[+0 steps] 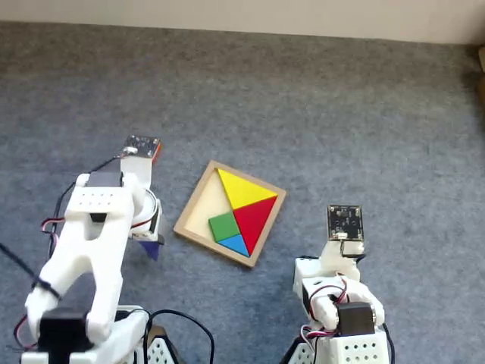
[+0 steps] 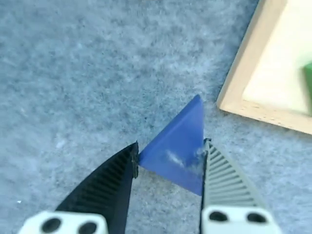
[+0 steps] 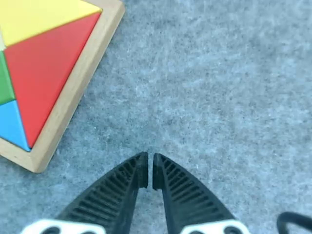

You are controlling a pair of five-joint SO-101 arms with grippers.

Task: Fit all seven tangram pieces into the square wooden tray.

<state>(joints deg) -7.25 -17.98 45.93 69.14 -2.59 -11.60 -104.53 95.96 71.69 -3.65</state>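
The square wooden tray (image 1: 198, 203) lies mid-table, turned like a diamond. Inside it sit a yellow triangle (image 1: 241, 189), a red triangle (image 1: 254, 218), a green square (image 1: 223, 226) and a light blue triangle (image 1: 236, 244); its left part is bare. My left gripper (image 2: 170, 151) is shut on a dark blue triangle (image 2: 178, 141), just off the tray's corner (image 2: 243, 78). From above, that piece (image 1: 151, 249) peeks out under the left arm. By the tray's right edge (image 3: 73, 97), my right gripper (image 3: 146, 170) is shut over the carpet, holding nothing.
Grey carpet covers the table. An orange bit (image 1: 157, 152) shows beside the left wrist's camera board; I cannot tell what it is. Open carpet lies behind and to the right of the tray. The right arm's base (image 1: 341, 318) stands at the front edge.
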